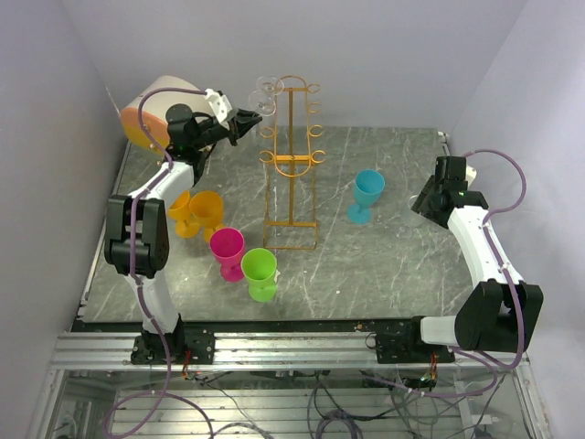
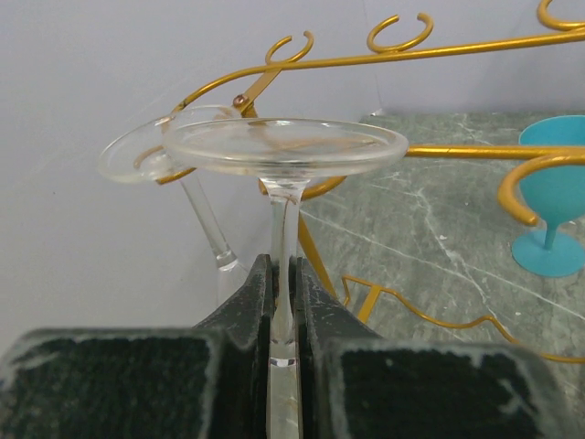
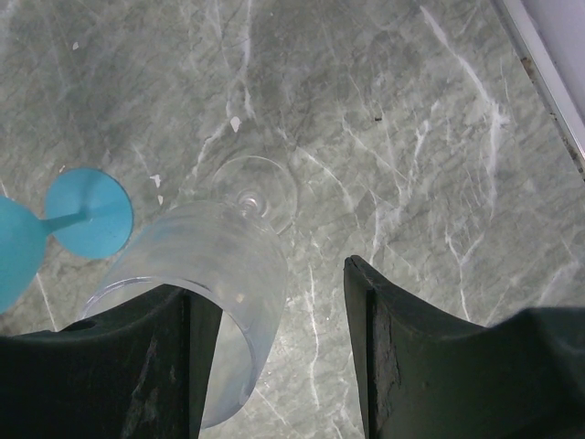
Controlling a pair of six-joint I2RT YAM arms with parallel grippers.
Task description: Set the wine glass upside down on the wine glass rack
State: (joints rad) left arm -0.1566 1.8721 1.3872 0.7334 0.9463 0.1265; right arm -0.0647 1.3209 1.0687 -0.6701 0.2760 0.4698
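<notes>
Far left, the left pincer [image 2: 283, 274] is clamped tight on the stem of the clear long-stemmed wine glass [image 2: 285, 146], stem upright across the level fingers and foot disc above them. The foot sits at an upper left-side ring hook of the tall orange-gold wire rack [image 2: 457, 44], just beside a second clear glass [image 2: 137, 155] hanging there, so the left arm is the near one; can't tell if the stem is inside the ring. The right pincer [image 3: 270, 279] gapes wide, gripping nothing, over another clear glass [image 3: 210, 265] on the grey marbled table [image 3: 411, 137], well apart from the rack.
</notes>
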